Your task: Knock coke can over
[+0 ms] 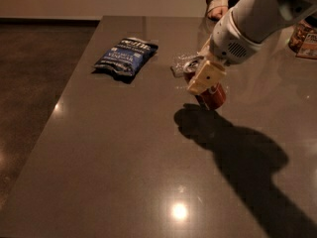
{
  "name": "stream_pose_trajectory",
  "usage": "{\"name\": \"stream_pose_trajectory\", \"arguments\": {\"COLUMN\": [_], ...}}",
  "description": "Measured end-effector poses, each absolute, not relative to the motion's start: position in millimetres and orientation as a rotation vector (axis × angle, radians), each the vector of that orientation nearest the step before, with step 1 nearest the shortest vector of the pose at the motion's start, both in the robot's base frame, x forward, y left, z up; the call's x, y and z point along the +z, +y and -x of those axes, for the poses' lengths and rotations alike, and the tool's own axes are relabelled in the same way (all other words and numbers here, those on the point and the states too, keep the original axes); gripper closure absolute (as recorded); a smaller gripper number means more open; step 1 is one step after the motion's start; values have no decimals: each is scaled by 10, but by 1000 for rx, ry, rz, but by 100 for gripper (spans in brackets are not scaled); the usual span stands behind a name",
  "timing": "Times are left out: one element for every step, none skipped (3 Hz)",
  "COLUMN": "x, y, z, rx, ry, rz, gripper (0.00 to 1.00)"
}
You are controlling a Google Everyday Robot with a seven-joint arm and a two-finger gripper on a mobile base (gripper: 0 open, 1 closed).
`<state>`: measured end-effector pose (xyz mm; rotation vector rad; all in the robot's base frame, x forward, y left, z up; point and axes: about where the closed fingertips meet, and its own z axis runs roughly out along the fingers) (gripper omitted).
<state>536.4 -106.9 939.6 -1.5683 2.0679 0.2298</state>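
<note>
The coke can (212, 96) is red with a silver top and sits in the middle of the dark grey table (124, 157). It is tilted, its top leaning up and to the left. My gripper (203, 81) comes in from the upper right on a white arm and is shut on the can. One cream finger (205, 77) lies across the can's front; the other finger is hidden behind the can. The can's base is just over the arm's shadow on the tabletop.
A blue chip bag (125, 56) lies flat at the back left. A small clear shiny object (179, 66) lies just behind the can. A person's hand (218, 8) rests at the far edge. A brown package (304, 37) stands at the right edge.
</note>
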Motion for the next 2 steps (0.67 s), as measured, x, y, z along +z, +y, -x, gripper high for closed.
{"name": "stream_pose_trajectory", "arguments": {"x": [9331, 9215], "y": [-1148, -1171], "z": [-5354, -5346], "rx": [153, 91], "ry": [2097, 2124], "rz": [1645, 1734], "gripper": [100, 82]}}
